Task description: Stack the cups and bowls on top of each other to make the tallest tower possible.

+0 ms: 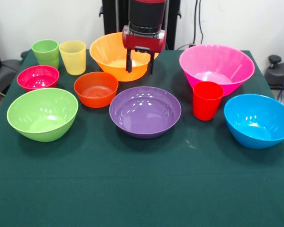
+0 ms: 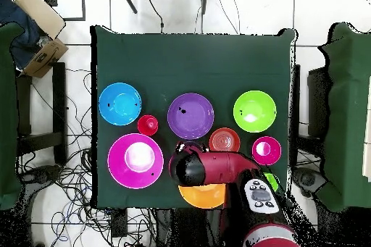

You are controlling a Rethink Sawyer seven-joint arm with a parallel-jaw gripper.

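Observation:
My gripper (image 1: 140, 64) is open and empty, hanging over the front rim of the large orange bowl (image 1: 109, 52) at the back. All bowls and cups stand apart, none nested. The purple bowl (image 1: 145, 111) is in the middle, the small red-orange bowl (image 1: 95, 88) to its left. Further left are the lime-green bowl (image 1: 42, 113) and the small magenta bowl (image 1: 38, 77). The green cup (image 1: 46, 52) and yellow cup (image 1: 73, 56) stand at the back left. On the right are the pink bowl (image 1: 216, 66), red cup (image 1: 207, 100) and blue bowl (image 1: 258, 120).
The dark green table (image 1: 142, 189) has bare cloth along its front. In the overhead view my arm (image 2: 217, 168) covers the yellow cup and part of the orange bowl (image 2: 203, 196). Chairs and cables surround the table.

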